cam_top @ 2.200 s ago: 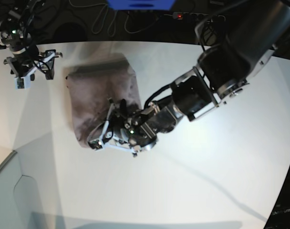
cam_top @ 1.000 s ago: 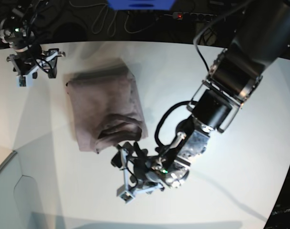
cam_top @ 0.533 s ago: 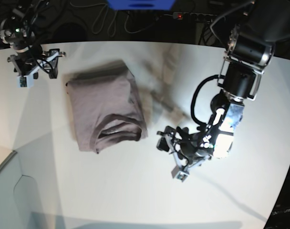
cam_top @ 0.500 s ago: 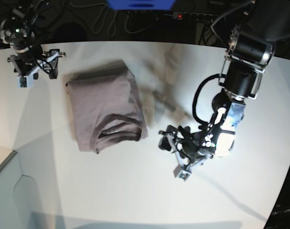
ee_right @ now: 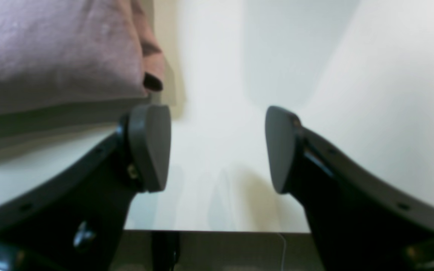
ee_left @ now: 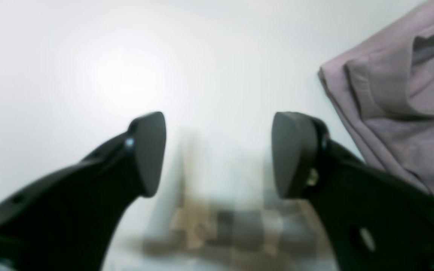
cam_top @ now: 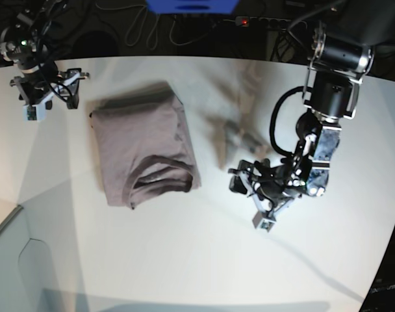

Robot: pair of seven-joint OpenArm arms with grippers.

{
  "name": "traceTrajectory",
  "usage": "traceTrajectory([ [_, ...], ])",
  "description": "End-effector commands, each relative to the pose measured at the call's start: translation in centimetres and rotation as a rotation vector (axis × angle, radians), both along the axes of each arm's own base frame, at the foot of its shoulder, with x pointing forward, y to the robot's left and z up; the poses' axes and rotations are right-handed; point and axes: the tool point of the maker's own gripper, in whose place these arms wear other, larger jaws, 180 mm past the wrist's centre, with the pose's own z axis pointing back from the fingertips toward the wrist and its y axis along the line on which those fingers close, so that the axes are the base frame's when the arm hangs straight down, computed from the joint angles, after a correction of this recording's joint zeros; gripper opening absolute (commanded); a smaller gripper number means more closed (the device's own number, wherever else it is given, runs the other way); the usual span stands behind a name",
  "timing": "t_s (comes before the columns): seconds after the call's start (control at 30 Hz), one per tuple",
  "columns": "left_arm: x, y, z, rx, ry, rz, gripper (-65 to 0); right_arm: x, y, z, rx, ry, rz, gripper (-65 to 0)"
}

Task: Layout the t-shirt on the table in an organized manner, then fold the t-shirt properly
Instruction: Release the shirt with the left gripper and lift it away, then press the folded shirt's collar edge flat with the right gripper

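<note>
The mauve-grey t-shirt [cam_top: 145,149] lies folded into a compact rectangle on the left half of the white table [cam_top: 184,260], with its ribbed collar showing at the near end. My left gripper [cam_top: 249,201] hovers over bare table to the right of the shirt, apart from it. It is open and empty. In the left wrist view the shirt [ee_left: 401,131] fills the right edge, beyond the open left gripper [ee_left: 219,154]. My right gripper [cam_top: 50,104] is open at the shirt's far left corner. In the right wrist view the cloth [ee_right: 51,56] lies just past the right gripper [ee_right: 217,146].
Dark cables, a blue object [cam_top: 191,5] and a power strip with a red light [cam_top: 244,21] lie beyond the table's far edge. A pale grey panel [cam_top: 15,273] sits at the near left corner. The left arm's bulky links [cam_top: 331,84] stand over the table's right side.
My left arm has drawn away from the shirt's collar end, moving right and back across the table with nothing in it. The shirt lies settled. The right arm has stayed put.
</note>
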Motion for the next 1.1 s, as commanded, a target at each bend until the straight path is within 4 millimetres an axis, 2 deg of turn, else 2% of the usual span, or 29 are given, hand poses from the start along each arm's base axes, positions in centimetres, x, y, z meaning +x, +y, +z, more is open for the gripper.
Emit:
traceTrajectory([
  [0.0, 1.7, -0.3, 1.9, -0.022, -0.059, -0.001, -29.0, 0.7, -0.1, 1.0, -0.006, -0.044, 0.016, -25.3],
  [0.2, 0.9, -0.3, 1.2, -0.028, -0.042, 0.002, -47.2, 0.8, -0.1, 1.0, -0.007, -0.047, 0.019, -25.5],
  [0.27, 0.6, -0.1, 0.9, -0.024, -0.033, 0.003, -52.2, 1.6, -0.1, 1.4, -0.007, -0.063, 0.02, -25.9],
  [0.33, 0.0, 0.8, 0.3, -0.01, -0.022, 0.01, -58.1, 2.0, -0.1, 1.3, 0.001, -0.068, 0.018, -28.9],
  [0.4, -0.7, 1.2, -0.4, -0.006, -0.006, 0.015, -65.0, 2.6, -0.3, 1.0, 0.008, -0.069, 0.017, -35.1],
  [0.53, -2.4, 4.3, -1.9, -0.02, 0.034, 0.109, -65.0, 3.7, -0.4, 0.1, 0.035, -0.061, 0.015, -50.2],
  [0.63, -3.3, 6.2, -2.6, -0.038, 0.054, 0.18, -65.0, 4.5, -0.9, -0.4, 0.042, -0.055, 0.019, -56.5],
  [0.7, -4.1, 7.1, -3.2, -0.046, 0.069, 0.213, -65.0, 5.0, -0.3, -1.3, 0.067, -0.038, 0.033, -57.7],
  [0.77, -5.0, 8.0, -3.6, -0.042, 0.088, 0.237, -65.0, 5.3, -0.7, -1.8, 0.065, -0.025, 0.044, -57.7],
  [0.87, -6.0, 9.4, -3.0, -0.027, 0.1, 0.26, -65.0, 5.7, 0.4, -2.8, 0.094, -0.004, 0.071, -58.0],
  [0.93, -6.4, 9.9, -2.5, -0.025, 0.092, 0.273, -65.0, 6.3, 1.1, -2.9, 0.102, -0.008, 0.092, -58.0],
  [1.07, -6.8, 10.1, -1.4, -0.024, 0.055, 0.275, -65.0, 6.9, 3.3, -3.0, 0.117, -0.003, 0.151, -58.1],
])
